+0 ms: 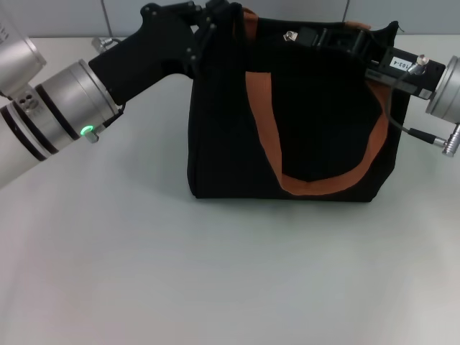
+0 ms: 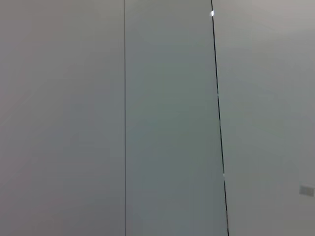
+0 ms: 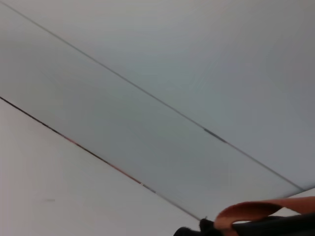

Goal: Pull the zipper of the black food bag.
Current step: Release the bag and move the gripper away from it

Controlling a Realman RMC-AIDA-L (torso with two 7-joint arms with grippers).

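Note:
The black food bag (image 1: 316,122) stands upright at the back middle of the table, and its brown-orange strap (image 1: 316,183) loops down its face. A small silver zipper tab (image 1: 290,34) shows on its top edge. My right gripper (image 1: 316,36) reaches in from the right and lies along the bag's top, just right of the tab. My left gripper (image 1: 212,18) reaches in from the left and is at the bag's top left corner. Both grippers are black against the black bag. The right wrist view shows only a bit of strap (image 3: 256,211) and of the bag's fabric (image 3: 280,227).
The white table (image 1: 215,273) stretches in front of the bag. A small grey part of my left arm shows at the back left by the wall. The left wrist view shows only grey wall panels (image 2: 167,123).

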